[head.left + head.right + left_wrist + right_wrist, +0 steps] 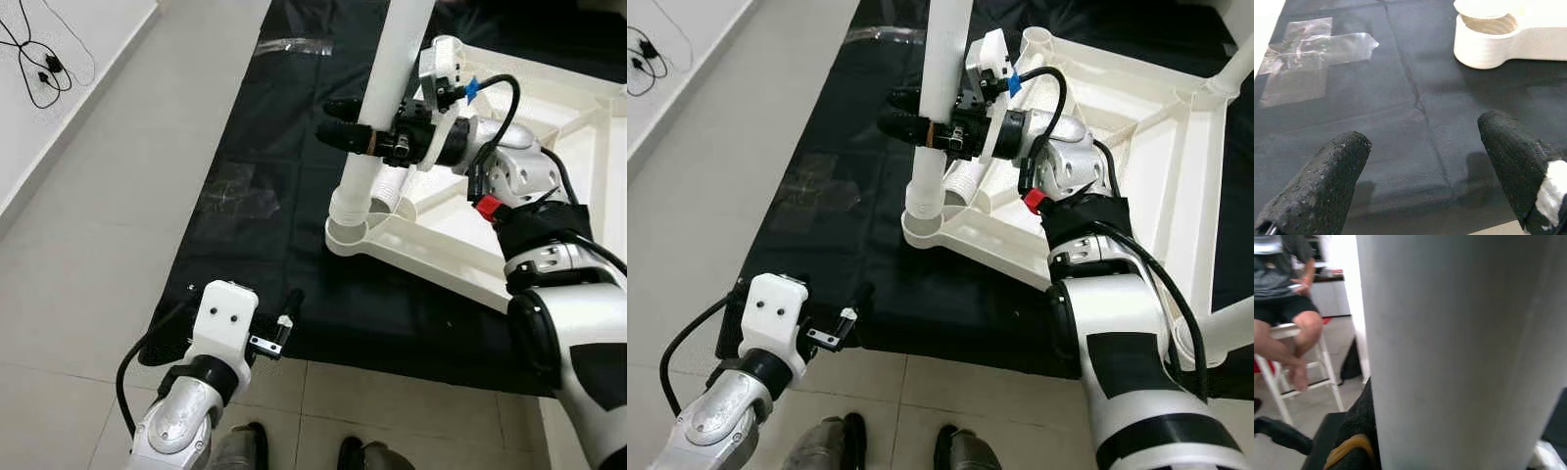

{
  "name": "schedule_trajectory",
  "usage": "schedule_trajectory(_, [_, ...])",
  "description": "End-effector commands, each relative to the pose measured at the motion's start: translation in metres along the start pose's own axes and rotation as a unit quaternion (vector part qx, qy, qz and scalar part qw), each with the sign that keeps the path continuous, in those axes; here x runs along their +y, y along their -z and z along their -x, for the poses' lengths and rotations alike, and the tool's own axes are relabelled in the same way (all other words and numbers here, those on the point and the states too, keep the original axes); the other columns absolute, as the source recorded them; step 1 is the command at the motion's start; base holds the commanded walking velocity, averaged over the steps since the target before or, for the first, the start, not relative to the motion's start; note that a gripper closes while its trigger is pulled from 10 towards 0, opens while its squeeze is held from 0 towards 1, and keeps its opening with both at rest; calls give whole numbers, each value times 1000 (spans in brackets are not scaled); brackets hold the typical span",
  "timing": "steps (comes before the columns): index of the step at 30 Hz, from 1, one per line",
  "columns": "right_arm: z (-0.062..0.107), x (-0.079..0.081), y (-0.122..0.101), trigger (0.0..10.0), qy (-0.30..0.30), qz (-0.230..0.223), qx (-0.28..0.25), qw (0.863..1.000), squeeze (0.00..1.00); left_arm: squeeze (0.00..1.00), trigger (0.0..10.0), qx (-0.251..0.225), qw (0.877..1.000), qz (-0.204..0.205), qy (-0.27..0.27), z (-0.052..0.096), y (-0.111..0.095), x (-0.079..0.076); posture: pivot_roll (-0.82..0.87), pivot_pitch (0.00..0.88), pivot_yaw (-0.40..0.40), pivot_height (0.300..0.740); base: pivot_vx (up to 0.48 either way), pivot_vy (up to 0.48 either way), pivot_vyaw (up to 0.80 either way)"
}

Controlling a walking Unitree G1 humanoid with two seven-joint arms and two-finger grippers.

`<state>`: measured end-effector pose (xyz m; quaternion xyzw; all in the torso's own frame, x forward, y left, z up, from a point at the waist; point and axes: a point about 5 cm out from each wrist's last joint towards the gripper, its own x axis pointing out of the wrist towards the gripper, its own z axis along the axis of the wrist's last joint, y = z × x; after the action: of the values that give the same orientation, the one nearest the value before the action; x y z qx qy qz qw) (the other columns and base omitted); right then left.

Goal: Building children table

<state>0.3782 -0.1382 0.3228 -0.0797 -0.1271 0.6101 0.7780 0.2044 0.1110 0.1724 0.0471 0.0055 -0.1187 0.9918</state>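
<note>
On the black mat (284, 196) spread over the table top, the white table frame (549, 108) lay upside down, and at its near left corner a white table leg (377, 127) was held upright just above the round corner socket (355, 235). The right gripper (348, 137) reached in from the right and was clamped around the leg partway up its length, the black fingers (906, 122) wrapping the tube; in the right wrist view the leg (1459, 352) stood hard against the camera. A second short threaded stub (392, 191) showed just beside the leg's base, inside the frame.

The step in hand looked like seating the leg in its socket (most likely by screwing it down, given the ribbed thread at the foot). The leg's foot was still just above the open socket. The next move would probably call for keeping the tube vertical while lowering it in and twisting or pressing, then regripping, with care not to lever the light frame off the mat.

The left gripper (284, 328) hung low over the mat's near edge, well apart from the frame, its fingers (1327, 181) spread and empty. Clear tape (1312, 54) patched the mat. A black cable (39, 64) hung against the white wall far to the left, and a seated person (1288, 308) showed in the right wrist view.
</note>
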Motion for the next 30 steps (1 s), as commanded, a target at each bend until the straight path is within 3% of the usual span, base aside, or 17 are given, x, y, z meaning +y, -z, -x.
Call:
schedule_trajectory(1, [0,4,6,10000,-31,-21,3,999,0,0,10000,12,1000,-2,1,4,3,-1,161,317,-26,740,0,0,0])
schedule_trajectory(4, [2,7,1,10000,-61,-21,-7,998,0,0,10000,14,1000,-7,4,4,4,-2,159,307,-31,740,0,0,0])
schedule_trajectory(11, [6,11,13,10000,-83,-15,29,996,0,0,10000,15,1000,-11,5,4,4,-3,159,292,-30,740,0,0,0])
schedule_trajectory(22, [-5,16,31,10000,-54,7,69,996,0,0,10000,10,1000,-16,2,1,3,-2,157,263,-32,740,0,0,0])
schedule_trajectory(25, [-12,26,36,10000,-66,-5,61,996,0,0,10000,7,1000,-17,0,0,3,-1,152,256,-31,740,0,0,0])
schedule_trajectory(30, [-16,29,44,10000,-47,-19,65,997,0,0,10000,5,1000,-21,-2,-2,3,0,150,258,-30,740,0,0,0])
